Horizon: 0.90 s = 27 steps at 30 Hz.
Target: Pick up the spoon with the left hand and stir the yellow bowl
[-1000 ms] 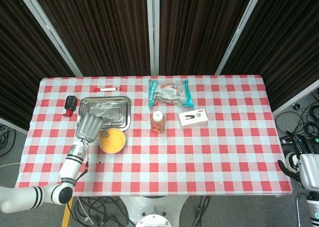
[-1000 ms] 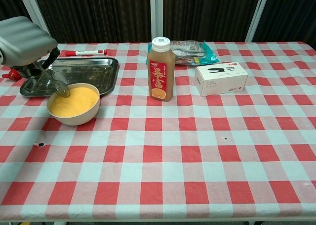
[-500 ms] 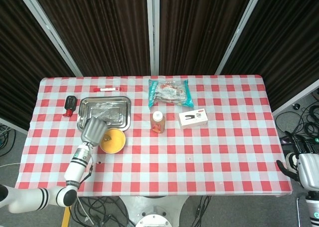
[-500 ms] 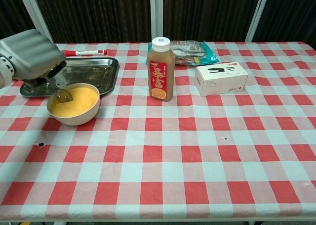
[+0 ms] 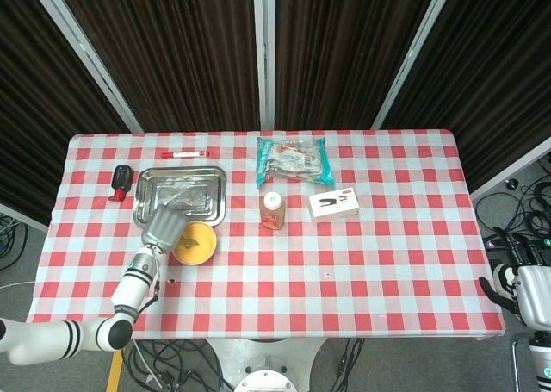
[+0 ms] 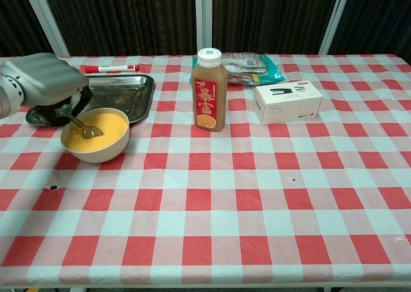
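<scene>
The yellow bowl (image 6: pixel 95 137) (image 5: pixel 195 243) of orange-yellow liquid stands on the checked cloth just in front of the metal tray. My left hand (image 6: pixel 46 90) (image 5: pixel 161 227) hangs over the bowl's left rim and grips the spoon (image 6: pixel 85 128), whose tip dips into the liquid. In the head view the hand hides the spoon's handle. My right hand (image 5: pixel 522 287) hangs off the table's right edge, low at the frame's right; whether its fingers are curled is not clear.
A metal tray (image 6: pixel 131 93) lies behind the bowl, with a red marker (image 6: pixel 109 68) beyond it. A juice bottle (image 6: pixel 209 90) stands mid-table, a white box (image 6: pixel 286 101) to its right and a snack bag (image 6: pixel 250 67) behind. A small red-and-black object (image 5: pixel 121 182) lies left of the tray.
My left hand has lowered and shifted right over the bowl, bringing the spoon's tip from the left rim into the liquid. The right hand has not moved.
</scene>
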{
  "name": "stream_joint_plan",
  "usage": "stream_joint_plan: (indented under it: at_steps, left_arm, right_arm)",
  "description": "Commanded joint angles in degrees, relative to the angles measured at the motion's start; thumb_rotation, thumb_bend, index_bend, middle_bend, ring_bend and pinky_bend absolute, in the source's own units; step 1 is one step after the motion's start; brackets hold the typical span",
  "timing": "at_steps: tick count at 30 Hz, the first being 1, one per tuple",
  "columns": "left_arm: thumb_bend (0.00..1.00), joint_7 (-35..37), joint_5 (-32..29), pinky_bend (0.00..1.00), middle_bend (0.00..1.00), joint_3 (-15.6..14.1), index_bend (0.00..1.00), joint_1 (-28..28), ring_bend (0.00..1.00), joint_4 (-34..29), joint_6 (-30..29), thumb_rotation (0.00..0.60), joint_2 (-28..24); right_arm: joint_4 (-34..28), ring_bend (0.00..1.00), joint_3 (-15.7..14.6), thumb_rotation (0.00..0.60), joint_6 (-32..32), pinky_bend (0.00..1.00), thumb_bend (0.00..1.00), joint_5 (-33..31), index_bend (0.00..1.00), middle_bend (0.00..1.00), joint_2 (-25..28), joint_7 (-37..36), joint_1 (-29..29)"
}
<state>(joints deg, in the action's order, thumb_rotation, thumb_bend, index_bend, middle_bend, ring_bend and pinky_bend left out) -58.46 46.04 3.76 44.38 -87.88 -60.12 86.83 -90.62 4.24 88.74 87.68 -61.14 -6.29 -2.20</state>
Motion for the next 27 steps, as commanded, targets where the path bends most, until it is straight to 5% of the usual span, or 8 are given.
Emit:
stream_joint_plan:
  at_steps: [1,14,27]
  left_arm:
    - [0.42,1.52,-1.15,1.00,1.00,0.63,0.68,0.12,1.00,-0.80,0.41,0.600,-1.11]
    - [0.43,6.06,-2.70,1.00,1.00,0.96,0.68,0.41,1.00,-5.99,0.53,0.600,-6.39]
    - [0.43,-7.16,3.48,1.00,1.00,-2.11,0.69,2.62,1.00,1.80,-11.20,0.600,0.55]
  right_arm:
    - [-0.01,0.13,-0.02,0.600,-0.09,0.23,0.19,0.01,0.10,0.28,-0.05,0.07,-0.03]
    - [0.12,0.13,0.02,0.600,0.37,0.23,0.19,0.05,0.10,0.28,-0.18,0.26,0.18]
    - [0.61,0.13,0.06,0.600,0.50,0.23,0.19,-0.13,0.10,0.28,-0.19,-0.32,0.37]
